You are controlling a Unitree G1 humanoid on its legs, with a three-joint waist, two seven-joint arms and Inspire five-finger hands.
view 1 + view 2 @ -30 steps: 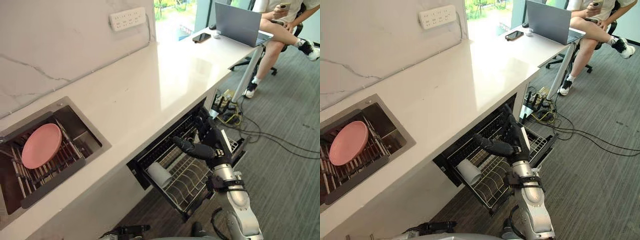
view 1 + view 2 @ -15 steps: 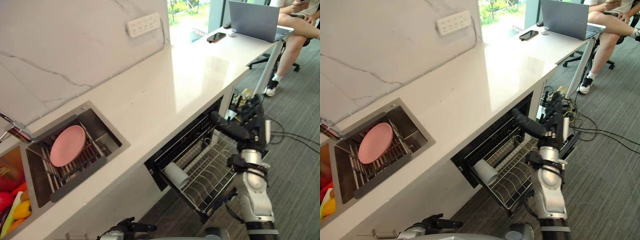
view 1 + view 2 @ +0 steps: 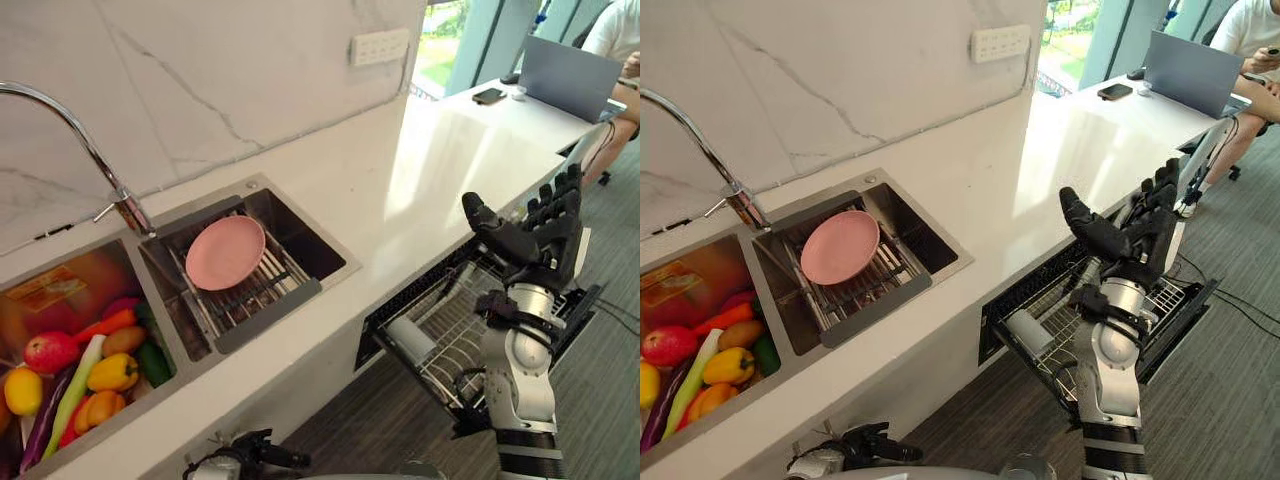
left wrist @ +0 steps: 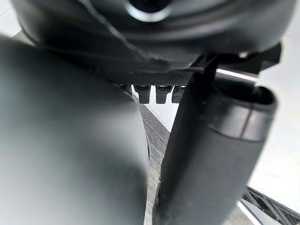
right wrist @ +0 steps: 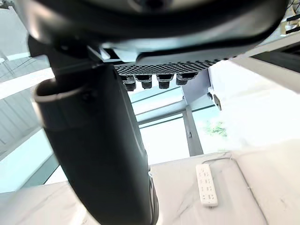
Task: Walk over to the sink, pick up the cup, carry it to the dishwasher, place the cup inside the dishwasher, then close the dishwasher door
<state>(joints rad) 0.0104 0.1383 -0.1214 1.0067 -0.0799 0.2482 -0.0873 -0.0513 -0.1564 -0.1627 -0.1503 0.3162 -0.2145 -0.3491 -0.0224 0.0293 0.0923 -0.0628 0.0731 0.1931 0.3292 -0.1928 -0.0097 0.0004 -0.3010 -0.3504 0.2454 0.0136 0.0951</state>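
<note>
The white cup (image 3: 411, 339) lies on its side in the wire rack (image 3: 455, 345) of the dishwasher (image 3: 1180, 330), which stands pulled open under the counter. My right hand (image 3: 535, 235) is raised upright above the rack and the counter's edge, open, fingers straight, holding nothing. Its thumb (image 5: 103, 154) shows in the right wrist view against the window. My left hand (image 3: 250, 455) hangs low by the counter's front, far from the cup, and its thumb (image 4: 211, 154) is straight and holds nothing.
A pink plate (image 3: 225, 252) rests on a rack in the sink (image 3: 335, 262). The left basin holds fruit and vegetables (image 3: 90, 360) under a curved faucet (image 3: 60, 110). A laptop (image 3: 580, 65) and a seated person (image 3: 1255, 30) are at the counter's far end.
The camera has swung left, bringing the sink and the fruit basin into view. My right hand has risen from over the rack to upright above it. The cup stays in the rack.
</note>
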